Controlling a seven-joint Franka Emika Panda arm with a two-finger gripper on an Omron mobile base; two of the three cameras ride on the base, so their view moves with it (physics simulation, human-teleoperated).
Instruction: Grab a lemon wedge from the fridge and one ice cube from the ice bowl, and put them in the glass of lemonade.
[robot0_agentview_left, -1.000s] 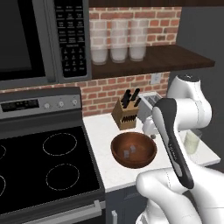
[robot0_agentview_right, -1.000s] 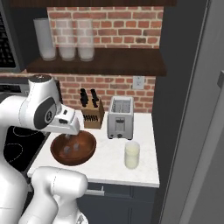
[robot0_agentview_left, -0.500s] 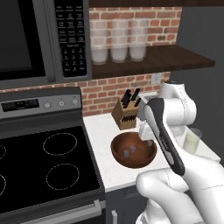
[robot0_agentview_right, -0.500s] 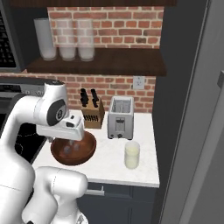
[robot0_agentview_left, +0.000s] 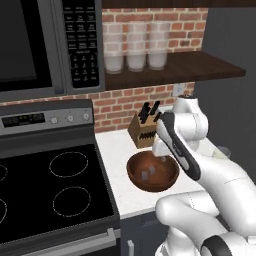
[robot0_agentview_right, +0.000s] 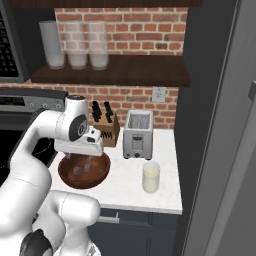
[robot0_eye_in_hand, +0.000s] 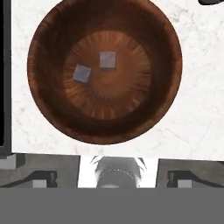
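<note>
The dark reddish-brown wooden ice bowl (robot0_eye_in_hand: 48, 100) lies straight below my hand on the white counter. Two pale grey ice cubes sit near its middle, one ice cube (robot0_eye_in_hand: 107, 60) beside the other (robot0_eye_in_hand: 82, 73). My gripper (robot0_eye_in_hand: 111, 179) is open, with nothing between its fingertips (robot0_eye_in_hand: 41, 179). From the base views the gripper (robot0_agentview_right: 79, 159) (robot0_agentview_left: 161, 158) hangs just above the bowl (robot0_agentview_right: 82, 182) (robot0_agentview_left: 150, 186). The glass of lemonade (robot0_agentview_right: 151, 176) stands right of the bowl. The grey fridge (robot0_agentview_right: 220, 130) rises at the right. The lemon wedge is out of view.
A toaster (robot0_agentview_right: 138, 134) and a knife block (robot0_agentview_right: 106, 127) stand at the back of the counter against the brick wall. The black stove top (robot0_agentview_left: 50, 190) lies left of the bowl. A shelf with three frosted jars (robot0_agentview_left: 135, 47) hangs above.
My arm has swung left and forward, and the hand has settled lower over the bowl. The gripper has stayed open.
</note>
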